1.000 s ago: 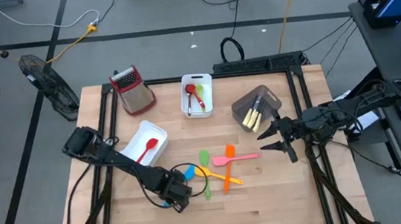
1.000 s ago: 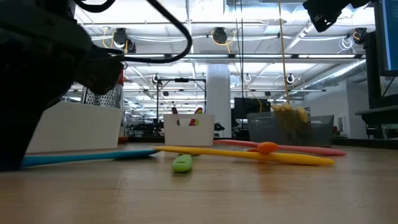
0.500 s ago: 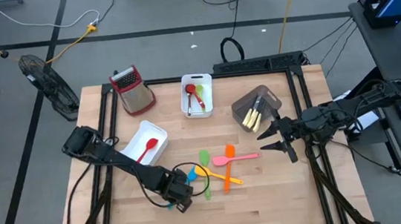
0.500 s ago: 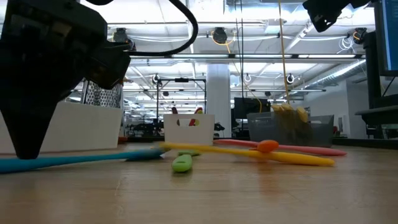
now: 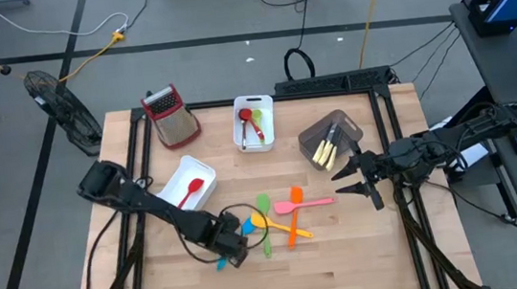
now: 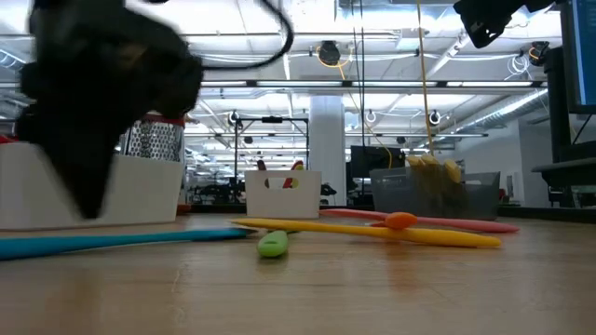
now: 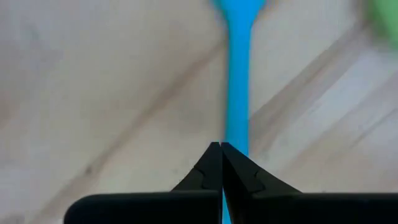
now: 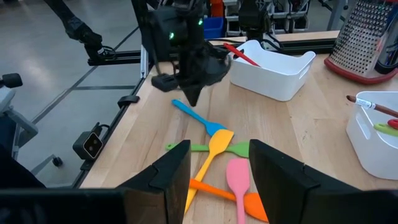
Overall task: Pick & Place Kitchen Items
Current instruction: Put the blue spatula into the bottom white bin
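Note:
A blue utensil (image 5: 245,225) lies flat on the table, its long handle (image 6: 112,242) running toward the near left. My left gripper (image 5: 229,250) points down over that handle, shut, with its tip (image 6: 88,216) just above the handle and nothing between the fingers (image 7: 211,163). Beside the blue head lie green (image 5: 265,228), yellow (image 6: 372,229), orange (image 5: 293,224) and pink (image 5: 308,203) utensils, crossing one another. My right gripper (image 5: 337,181) waits open at the table's right side, clear of them (image 8: 219,155).
A white bin (image 5: 173,177) holding a red spatula stands just beyond my left arm. A second white bin (image 5: 270,114) with utensils is at the far middle, and a grey bin (image 5: 320,130) at the far right. A metal grater (image 5: 171,115) stands at the far left.
My left gripper has moved only slightly, and its shut tip is still over the blue handle. The blue utensil still lies flat on the table.

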